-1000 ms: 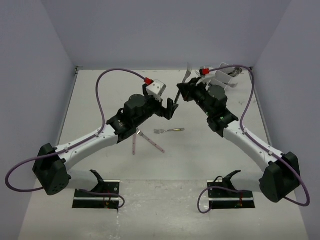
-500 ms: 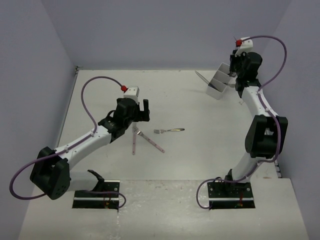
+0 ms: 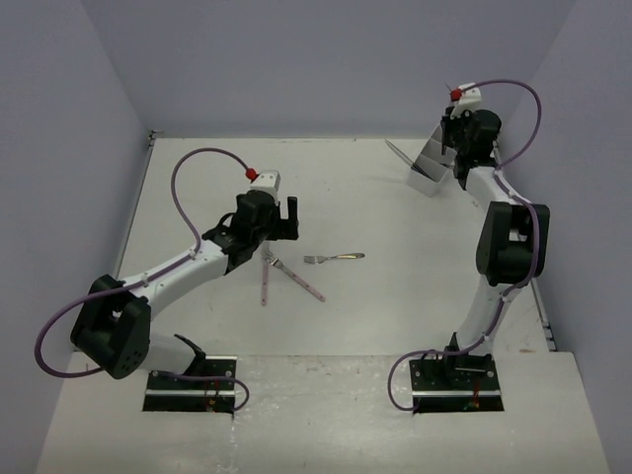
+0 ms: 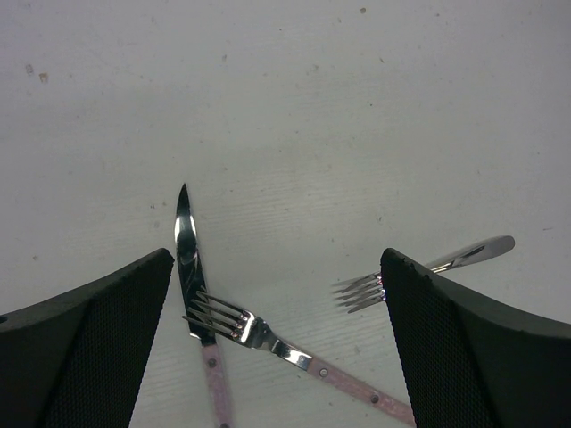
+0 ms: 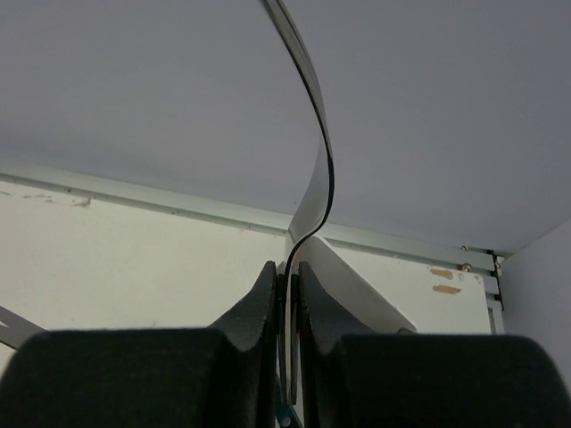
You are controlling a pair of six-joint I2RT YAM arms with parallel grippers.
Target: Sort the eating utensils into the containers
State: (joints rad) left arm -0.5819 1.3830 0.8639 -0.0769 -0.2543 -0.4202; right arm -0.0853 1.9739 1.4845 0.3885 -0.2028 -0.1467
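Observation:
A pink-handled knife (image 3: 265,282) and a pink-handled fork (image 3: 299,279) lie crossed on the table, with an all-metal fork (image 3: 335,258) to their right. My left gripper (image 3: 287,216) hovers open and empty just behind them. The left wrist view shows the knife (image 4: 186,259), the pink fork (image 4: 268,341) and the metal fork (image 4: 433,267) between and below the open gripper (image 4: 277,267). The white bin (image 3: 431,163) stands at the back right. My right gripper (image 3: 454,146) is over it, shut (image 5: 287,272) on a thin metal utensil (image 5: 312,178) seen edge-on.
A grey utensil (image 3: 398,151) leans out of the bin's left end. The bin's white wall (image 5: 357,285) sits right behind my right fingers. The back wall and right wall stand close to the bin.
My right arm has swung from mid-table to the bin at the back right, carrying the utensil. My left arm has drawn back left and come over the pink-handled utensils.

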